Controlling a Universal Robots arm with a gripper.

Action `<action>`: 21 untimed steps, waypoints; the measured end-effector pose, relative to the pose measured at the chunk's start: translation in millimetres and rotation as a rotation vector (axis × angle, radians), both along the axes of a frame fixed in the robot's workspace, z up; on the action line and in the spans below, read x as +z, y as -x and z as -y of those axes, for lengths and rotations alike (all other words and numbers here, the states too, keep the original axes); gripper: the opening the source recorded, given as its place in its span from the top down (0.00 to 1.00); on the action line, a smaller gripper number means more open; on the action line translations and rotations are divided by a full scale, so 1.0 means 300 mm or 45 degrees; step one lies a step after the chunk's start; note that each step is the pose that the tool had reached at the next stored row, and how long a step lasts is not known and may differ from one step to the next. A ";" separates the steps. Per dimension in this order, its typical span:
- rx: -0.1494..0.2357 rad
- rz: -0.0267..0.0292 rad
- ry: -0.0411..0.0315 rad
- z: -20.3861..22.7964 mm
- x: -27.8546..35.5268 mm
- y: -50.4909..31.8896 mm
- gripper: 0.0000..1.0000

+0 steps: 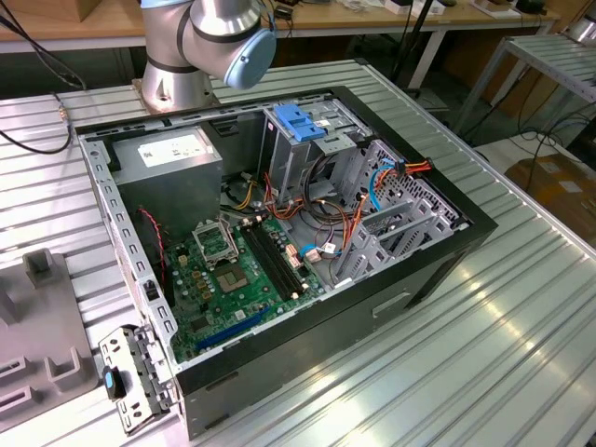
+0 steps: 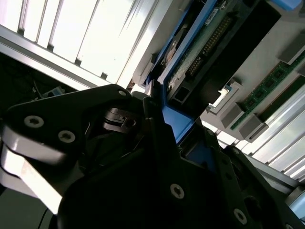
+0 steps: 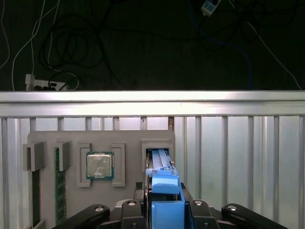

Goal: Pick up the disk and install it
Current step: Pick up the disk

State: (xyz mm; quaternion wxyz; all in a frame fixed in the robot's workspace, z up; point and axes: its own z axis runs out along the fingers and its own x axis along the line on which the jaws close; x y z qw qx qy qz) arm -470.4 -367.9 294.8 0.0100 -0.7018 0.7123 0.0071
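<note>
The disk (image 3: 159, 160) stands on edge in a slot of the grey fixture block (image 3: 128, 138), its bright blue rails and end tab pointing up at the camera. My gripper (image 3: 166, 202) straddles its near end, with a dark finger lying against each side of the blue tab. In the second wrist view the disk (image 2: 209, 43) shows its green circuit-board face and blue rail, and one finger (image 2: 151, 102) of the gripper (image 2: 164, 117) presses on that rail. The disk still sits in the slot.
The open computer case (image 1: 447, 251) lies on the ribbed metal table, holding a green motherboard (image 1: 233, 270) and a tall grey cage with a light-blue latch (image 1: 300, 126). The arm's base (image 1: 205, 47) stands behind it. The fixture also holds a processor chip (image 3: 100, 165) and memory stick (image 3: 59, 186).
</note>
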 end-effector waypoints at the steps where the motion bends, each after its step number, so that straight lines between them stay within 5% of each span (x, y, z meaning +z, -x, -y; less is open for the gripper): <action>1: -0.001 0.0000 -0.0001 0.000 0.000 0.000 0.63; 12: -0.001 0.0001 -0.0001 0.000 0.004 0.000 0.63; 21: -0.001 0.0001 0.0000 0.000 0.032 0.000 0.63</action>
